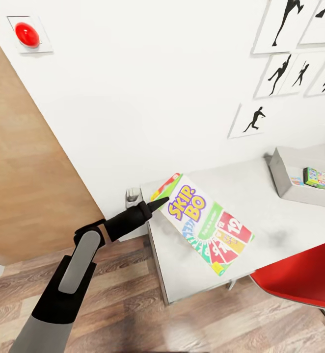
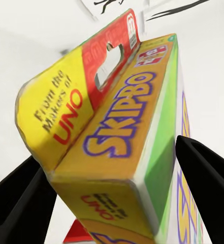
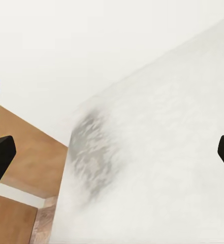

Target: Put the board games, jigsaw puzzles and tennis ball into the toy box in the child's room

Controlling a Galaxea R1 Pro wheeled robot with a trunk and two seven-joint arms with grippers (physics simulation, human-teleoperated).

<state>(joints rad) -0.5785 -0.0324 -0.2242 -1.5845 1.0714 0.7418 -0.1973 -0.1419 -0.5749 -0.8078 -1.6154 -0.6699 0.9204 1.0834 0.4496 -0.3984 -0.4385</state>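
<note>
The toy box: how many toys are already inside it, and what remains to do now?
At least one colourful box lies inside the toy box; I cannot count more. In hand: the left gripper is shut on the Skip-Bo game, held over the table, short of the bin. Left: carry it over and drop it in. The right gripper is open, holding nothing.

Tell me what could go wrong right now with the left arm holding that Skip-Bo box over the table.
The left gripper pinches the Skip-Bo box only at one end, so the long box could pivot or slip out. It is tilted above the table, and its low corner might catch the tabletop during the carry. The toy box already holds a game box, and the red chair sits close, so the swing across looks tight.
</note>
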